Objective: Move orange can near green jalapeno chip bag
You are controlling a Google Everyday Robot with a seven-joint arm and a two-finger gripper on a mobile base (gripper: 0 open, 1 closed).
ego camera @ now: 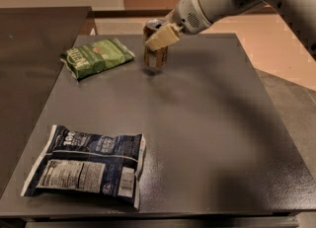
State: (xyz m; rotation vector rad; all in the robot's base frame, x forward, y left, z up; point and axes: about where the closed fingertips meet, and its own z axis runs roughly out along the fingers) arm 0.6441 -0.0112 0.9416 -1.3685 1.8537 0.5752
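The orange can [155, 56] is held upright just above the dark table [197, 123], near its far edge, with its silver top rim showing. My gripper [159, 37] is shut on the can's upper part, and one pale finger [163, 36] crosses its front. The arm reaches in from the upper right. The green jalapeno chip bag [96, 57] lies flat to the left of the can, a short gap away.
A larger dark blue bag [89, 165] with a white nutrition label lies at the near left of the table. A second dark surface [34, 49] adjoins on the left. The table's right edge drops to a grey floor [296, 103].
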